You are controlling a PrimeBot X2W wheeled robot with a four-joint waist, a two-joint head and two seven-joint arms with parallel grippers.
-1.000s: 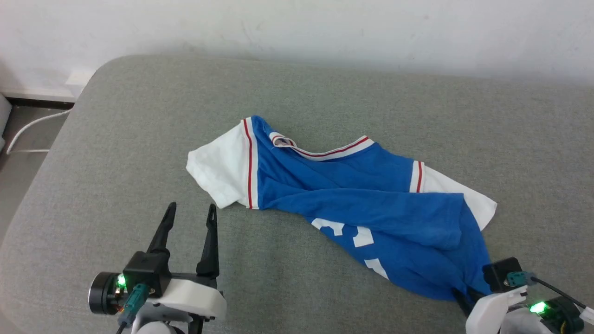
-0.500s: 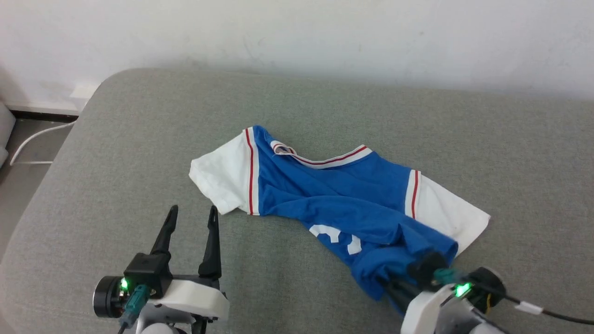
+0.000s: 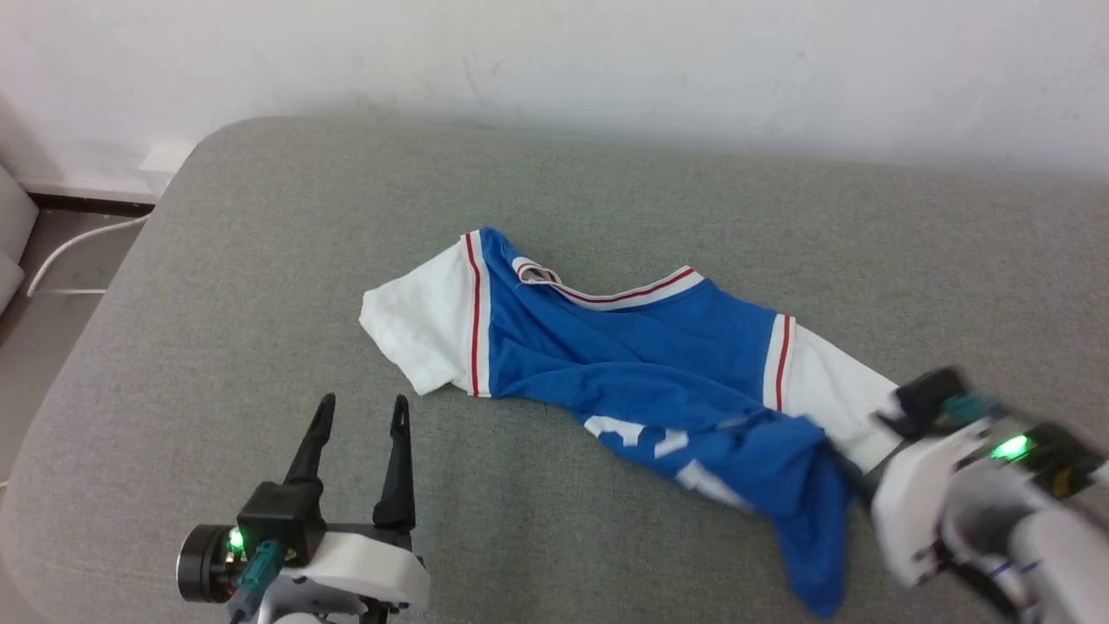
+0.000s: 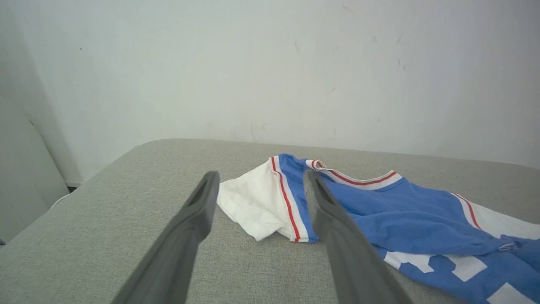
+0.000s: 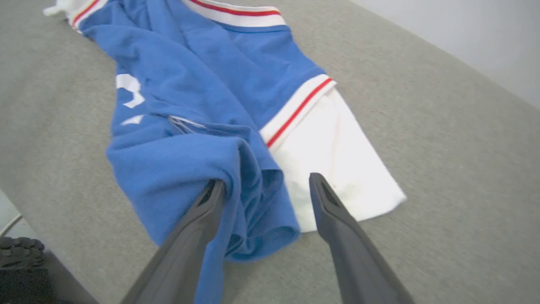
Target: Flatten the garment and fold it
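Grey padded cushion [image 3: 260, 260] before a white wall [image 3: 606, 61]; the garment [image 3: 641, 364] lies crumpled across its centre, blue hem trailing toward 5 o'clock. Left hand [image 3: 362, 403], at 7 o'clock: fingers apart, clear of the cloth. Right hand [image 5: 265, 181], at 4 o'clock: fingers apart, a bunched blue fold lying between them.

You have bare grey cushion [image 3: 217, 286] down the left of the head view and across the top behind the garment [image 3: 641, 364], until the white wall [image 3: 554, 52] closes off the top edge. The garment lies as a diagonal band from centre to lower right, its blue cloth bunched into a raised fold against one finger of your right gripper [image 5: 266, 180]. Bare cushion also runs along the bottom between your left gripper [image 3: 364, 400] and the blue cloth.
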